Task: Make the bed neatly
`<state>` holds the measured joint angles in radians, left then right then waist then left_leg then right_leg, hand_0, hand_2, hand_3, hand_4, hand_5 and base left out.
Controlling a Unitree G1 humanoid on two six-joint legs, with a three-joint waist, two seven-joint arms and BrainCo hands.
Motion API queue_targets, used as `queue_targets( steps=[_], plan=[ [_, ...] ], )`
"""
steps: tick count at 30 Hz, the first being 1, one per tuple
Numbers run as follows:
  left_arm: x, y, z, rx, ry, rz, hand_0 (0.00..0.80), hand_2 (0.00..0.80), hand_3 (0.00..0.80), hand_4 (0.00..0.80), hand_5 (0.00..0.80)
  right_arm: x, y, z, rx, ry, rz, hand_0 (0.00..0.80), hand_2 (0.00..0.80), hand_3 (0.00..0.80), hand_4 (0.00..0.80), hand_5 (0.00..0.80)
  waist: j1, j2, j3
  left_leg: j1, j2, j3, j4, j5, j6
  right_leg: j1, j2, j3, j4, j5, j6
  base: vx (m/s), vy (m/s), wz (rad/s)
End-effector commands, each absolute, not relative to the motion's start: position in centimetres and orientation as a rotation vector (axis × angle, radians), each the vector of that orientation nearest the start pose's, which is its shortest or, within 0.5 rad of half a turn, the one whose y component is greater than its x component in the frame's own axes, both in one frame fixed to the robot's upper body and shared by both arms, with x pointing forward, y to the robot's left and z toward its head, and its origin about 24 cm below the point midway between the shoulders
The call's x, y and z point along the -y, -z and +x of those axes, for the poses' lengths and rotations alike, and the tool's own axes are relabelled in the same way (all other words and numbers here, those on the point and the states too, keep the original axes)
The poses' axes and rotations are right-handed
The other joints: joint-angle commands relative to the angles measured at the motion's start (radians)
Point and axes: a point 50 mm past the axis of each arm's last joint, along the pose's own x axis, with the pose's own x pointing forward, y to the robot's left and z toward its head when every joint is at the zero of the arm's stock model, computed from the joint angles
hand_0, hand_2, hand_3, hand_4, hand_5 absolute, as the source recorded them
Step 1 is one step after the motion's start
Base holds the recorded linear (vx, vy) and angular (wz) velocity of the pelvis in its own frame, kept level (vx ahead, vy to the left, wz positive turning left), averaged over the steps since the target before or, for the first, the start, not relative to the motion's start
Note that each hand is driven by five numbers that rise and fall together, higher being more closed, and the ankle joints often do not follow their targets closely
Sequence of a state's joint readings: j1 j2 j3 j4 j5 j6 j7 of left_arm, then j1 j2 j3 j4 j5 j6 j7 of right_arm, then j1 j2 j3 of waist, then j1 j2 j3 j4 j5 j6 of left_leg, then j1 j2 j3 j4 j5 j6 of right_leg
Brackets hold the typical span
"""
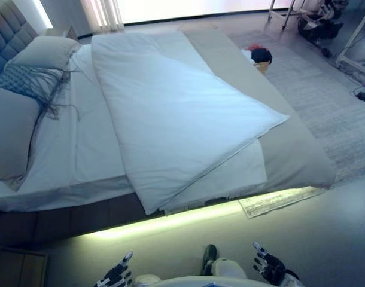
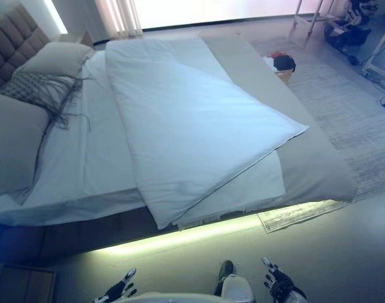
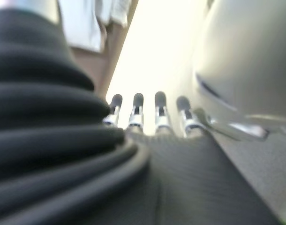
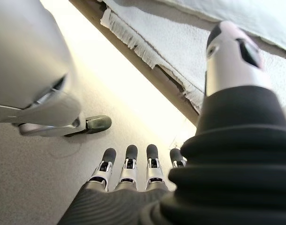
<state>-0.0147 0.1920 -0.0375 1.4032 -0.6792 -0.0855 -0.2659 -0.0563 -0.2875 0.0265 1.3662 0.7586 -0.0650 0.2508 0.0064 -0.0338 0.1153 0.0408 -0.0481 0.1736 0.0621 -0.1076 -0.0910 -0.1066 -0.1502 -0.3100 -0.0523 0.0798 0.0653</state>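
A white duvet [image 1: 176,113] lies crooked on the bed, folded over itself, with one corner hanging over the near side and a second white layer [image 1: 230,173] under it. A grey bedspread [image 1: 290,149] covers the foot end. Pillows [image 1: 45,52] and a fringed cushion [image 1: 27,81] lie at the head by the tufted headboard [image 1: 6,36]. My left hand [image 1: 115,275] and right hand [image 1: 267,265] are low in front of the bed, fingers straight, holding nothing. The right wrist view shows the bed's fringed edge [image 4: 147,56].
A lit strip glows under the bed frame [image 1: 170,218]. A grey rug [image 1: 332,107] lies past the foot of the bed, its edge [image 1: 278,202] poking out near me. A basket with dark clothes [image 1: 259,57] stands beyond the bed. Metal stands [image 1: 356,48] are at the far right.
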Motion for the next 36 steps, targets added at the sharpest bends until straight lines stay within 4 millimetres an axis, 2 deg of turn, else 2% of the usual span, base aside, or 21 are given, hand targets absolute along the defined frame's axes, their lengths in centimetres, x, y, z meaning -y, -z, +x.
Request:
queue_targets(
  steps=[1, 2, 3, 6, 9, 10, 13, 15, 17, 18, 19, 20, 23, 25, 27, 29, 30, 31, 33, 36],
  plan=[
    [-22.6, 16.3, 8.7, -1.08, -0.317, -0.456, 0.0, 0.0, 0.0, 0.0, 0.0, 25.2, 14.9, 12.1, -0.982, 0.4, 0.474, 0.0, 0.0, 0.0, 0.0, 0.0, 0.044, 0.028, 0.064, -0.123, 0.036, 0.058, 0.035, 0.12, 0.032, 0.191, 0.028, 0.031, 0.03, -0.045, 0.027, -0.012, 0.053, -0.73],
    [-22.8, 16.2, 8.9, -1.071, -0.335, -0.463, 0.0, 0.0, 0.0, 0.0, 0.0, 25.2, 14.9, 12.0, -0.993, 0.395, 0.478, 0.0, 0.0, 0.0, 0.0, 0.0, 0.046, 0.028, 0.053, -0.092, 0.02, 0.037, -0.004, 0.123, 0.044, 0.188, 0.037, 0.037, 0.019, -0.039, 0.031, 0.014, 0.076, -0.81],
    [-23.0, 16.2, 9.0, -1.062, -0.345, -0.467, 0.0, 0.0, 0.0, 0.0, 0.0, 25.2, 15.0, 11.8, -1.002, 0.39, 0.488, 0.0, 0.0, 0.0, 0.0, 0.0, 0.047, 0.029, 0.047, -0.066, 0.021, 0.023, -0.042, 0.13, 0.048, 0.184, 0.039, 0.038, 0.017, -0.035, 0.036, 0.042, 0.098, -0.52],
    [-23.6, 16.0, 9.0, -1.072, -0.357, -0.456, 0.0, 0.0, 0.0, 0.0, 0.0, 24.6, 15.5, 10.6, -1.049, 0.378, 0.496, 0.0, 0.0, 0.0, 0.0, 0.0, 0.044, 0.025, 0.031, -0.002, 0.025, 0.012, -0.115, 0.137, 0.064, 0.187, 0.048, 0.042, 0.041, -0.053, 0.036, 0.077, 0.087, -0.14],
    [-24.3, 16.0, 8.7, -1.083, -0.364, -0.432, 0.0, 0.0, 0.0, 0.0, 0.0, 24.1, 15.8, 9.9, -1.063, 0.365, 0.521, 0.0, 0.0, 0.0, 0.0, 0.0, 0.044, 0.027, 0.032, 0.008, 0.029, 0.006, -0.127, 0.141, 0.078, 0.164, 0.05, 0.035, 0.144, -0.093, 0.035, 0.022, 0.038, -0.12],
    [-24.4, 15.9, 8.7, -1.081, -0.37, -0.43, 0.0, 0.0, 0.0, 0.0, 0.0, 24.0, 15.8, 10.0, -1.063, 0.356, 0.514, 0.0, 0.0, 0.0, 0.0, 0.0, 0.046, 0.029, 0.036, 0.007, 0.031, 0.004, -0.125, 0.141, 0.082, 0.148, 0.039, 0.029, 0.174, -0.094, 0.038, -0.019, 0.019, -0.19],
    [-24.6, 15.8, 9.2, -1.063, -0.37, -0.437, 0.0, 0.0, 0.0, 0.0, 0.0, 23.9, 15.7, 10.4, -1.061, 0.342, 0.505, 0.0, 0.0, 0.0, 0.0, 0.0, 0.043, 0.037, 0.046, 0.003, 0.038, -0.005, -0.112, 0.131, 0.089, 0.116, -0.009, 0.048, 0.192, -0.07, 0.041, -0.018, -0.016, -0.09],
    [-24.5, 15.6, 9.8, -1.047, -0.358, -0.445, 0.0, 0.0, 0.0, 0.0, 0.0, 24.1, 15.5, 10.9, -1.049, 0.356, 0.5, 0.0, 0.0, 0.0, 0.0, 0.0, 0.043, 0.04, 0.057, -0.01, 0.039, -0.013, -0.085, 0.111, 0.092, 0.101, -0.061, 0.073, 0.162, -0.02, 0.051, -0.028, -0.081, 0.01],
    [-24.5, 15.6, 10.1, -1.031, -0.359, -0.455, 0.0, 0.0, 0.0, 0.0, 0.0, 24.2, 15.4, 11.5, -1.035, 0.362, 0.494, 0.0, 0.0, 0.0, 0.0, 0.0, 0.046, 0.036, 0.073, -0.021, 0.042, -0.006, -0.035, 0.077, 0.088, 0.076, -0.137, 0.081, 0.12, 0.064, 0.077, -0.008, -0.136, 0.06],
    [-24.5, 15.5, 10.1, -1.029, -0.359, -0.456, 0.0, 0.0, 0.0, 0.0, 0.0, 24.3, 15.3, 11.6, -1.034, 0.363, 0.492, 0.0, 0.0, 0.0, 0.0, 0.0, 0.047, 0.035, 0.077, -0.025, 0.045, -0.004, -0.022, 0.069, 0.086, 0.072, -0.15, 0.082, 0.114, 0.077, 0.082, 0.005, -0.222, 0.07],
    [-24.7, 15.4, 10.6, -1.017, -0.349, -0.444, 0.0, 0.0, 0.0, 0.0, 0.0, 24.2, 15.1, 12.5, -1.02, 0.358, 0.487, 0.0, 0.0, 0.0, 0.0, 0.0, 0.05, 0.026, 0.096, -0.043, 0.063, 0.0, 0.027, 0.044, 0.08, 0.051, -0.192, 0.09, 0.098, 0.115, 0.101, 0.003, -0.252, 0.04],
    [-24.8, 15.2, 10.9, -1.01, -0.345, -0.435, 0.0, 0.0, 0.0, 0.0, 0.0, 24.2, 15.0, 12.9, -1.013, 0.354, 0.485, 0.0, 0.0, 0.0, 0.0, 0.0, 0.053, 0.021, 0.107, -0.057, 0.075, -0.007, 0.052, 0.033, 0.076, 0.04, -0.204, 0.097, 0.093, 0.124, 0.108, 0.0, -0.326, 0.05],
    [-25.0, 14.8, 12.4, -0.968, -0.322, -0.407, 0.0, 0.0, 0.0, 0.0, 0.0, 23.9, 14.6, 14.1, -0.988, 0.324, 0.482, 0.0, 0.0, 0.0, 0.0, 0.0, 0.056, 0.005, 0.137, -0.126, 0.12, -0.033, 0.118, 0.028, 0.064, 0.039, -0.184, 0.136, 0.086, 0.088, 0.121, -0.01, -0.33, 0.25],
    [-24.7, 14.2, 14.1, -0.92, -0.292, -0.398, 0.0, 0.0, 0.0, 0.0, 0.0, 23.4, 14.2, 15.4, -0.951, 0.303, 0.483, 0.0, 0.0, 0.0, 0.0, 0.0, 0.059, 0.006, 0.158, -0.182, 0.138, -0.054, 0.121, 0.057, 0.049, 0.035, -0.155, 0.146, 0.089, 0.056, 0.12, -0.127, -0.289, 0.71],
    [-24.3, 13.4, 16.3, -0.868, -0.245, -0.403, 0.0, 0.0, 0.0, 0.0, 0.0, 23.2, 13.5, 17.1, -0.904, 0.279, 0.465, 0.0, 0.0, 0.0, 0.0, 0.0, 0.066, 0.012, 0.183, -0.218, 0.145, -0.061, 0.092, 0.096, 0.037, 0.028, -0.137, 0.133, 0.077, 0.045, 0.117, -0.196, -0.211, 0.49],
    [-23.0, 12.6, 18.6, -0.81, -0.174, -0.41, 0.0, 0.0, 0.0, 0.0, 0.0, 23.3, 12.5, 19.1, -0.839, 0.257, 0.466, 0.0, 0.0, 0.0, 0.0, 0.0, 0.08, 0.026, 0.206, -0.247, 0.155, -0.057, 0.043, 0.142, 0.017, 0.026, -0.124, 0.088, 0.053, 0.033, 0.113, -0.17, -0.139, 0.15],
    [-22.5, 12.4, 19.2, -0.798, -0.15, -0.41, 0.0, 0.0, 0.0, 0.0, 0.0, 23.2, 12.2, 19.9, -0.819, 0.255, 0.47, 0.0, 0.0, 0.0, 0.0, 0.0, 0.082, 0.031, 0.212, -0.252, 0.163, -0.043, 0.028, 0.156, 0.009, 0.023, -0.124, 0.066, 0.053, 0.028, 0.112, -0.126, -0.096, 0.37],
    [-22.0, 12.1, 19.9, -0.792, -0.111, -0.396, 0.0, 0.0, 0.0, 0.0, 0.0, 23.2, 11.5, 21.0, -0.78, 0.261, 0.483, 0.0, 0.0, 0.0, 0.0, 0.0, 0.083, 0.035, 0.219, -0.259, 0.181, -0.009, 0.018, 0.171, -0.004, 0.02, -0.129, 0.029, 0.058, 0.02, 0.111, -0.107, -0.076, 0.62],
    [-21.3, 11.9, 20.6, -0.796, -0.067, -0.364, 0.0, 0.0, 0.0, 0.0, 0.0, 23.5, 10.5, 22.5, -0.72, 0.262, 0.51, 0.0, 0.0, 0.0, 0.0, 0.0, 0.085, 0.04, 0.229, -0.274, 0.197, 0.024, 0.015, 0.187, -0.02, 0.022, -0.138, -0.014, 0.07, 0.009, 0.106, -0.09, -0.036, 0.75],
    [-21.5, 12.3, 19.7, -0.816, -0.073, -0.368, 0.0, 0.0, 0.0, 0.0, 0.0, 23.9, 10.1, 22.8, -0.706, 0.261, 0.525, 0.0, 0.0, 0.0, 0.0, 0.0, 0.096, 0.041, 0.227, -0.282, 0.187, 0.006, 0.026, 0.19, -0.029, 0.047, -0.149, -0.024, 0.082, -0.013, 0.099, 0.025, 0.08, 0.63]
  ],
)
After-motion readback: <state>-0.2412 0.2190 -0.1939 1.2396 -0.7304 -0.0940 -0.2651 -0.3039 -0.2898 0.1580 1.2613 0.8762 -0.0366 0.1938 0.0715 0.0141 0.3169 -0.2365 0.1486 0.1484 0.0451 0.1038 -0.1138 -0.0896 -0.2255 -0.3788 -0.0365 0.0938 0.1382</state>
